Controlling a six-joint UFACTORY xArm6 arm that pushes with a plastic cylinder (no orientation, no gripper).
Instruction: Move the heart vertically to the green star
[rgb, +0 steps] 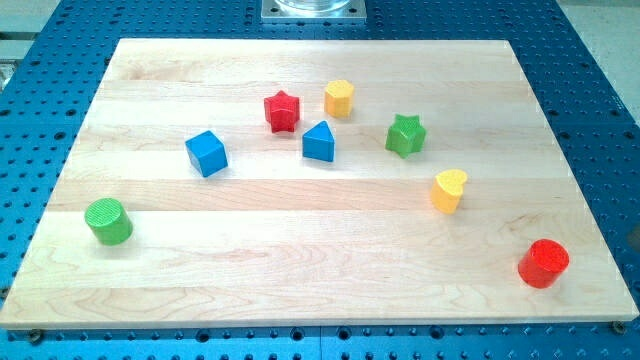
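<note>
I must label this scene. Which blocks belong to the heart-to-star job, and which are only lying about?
Job: yellow heart; green star. My tip does not show.

Lying about: red star; yellow hexagon block; blue triangular block; blue cube; green cylinder; red cylinder.

Pale maple-toned wooden board w/ faint lengthwise grain is seen on a blue perforated table dotted w/ rows of holes. Yellow is shown by the heart & the hexagon block; green by the star & the cylinder. Red is worn by the star & the cylinder; blue by the cube & the triangular block.
</note>
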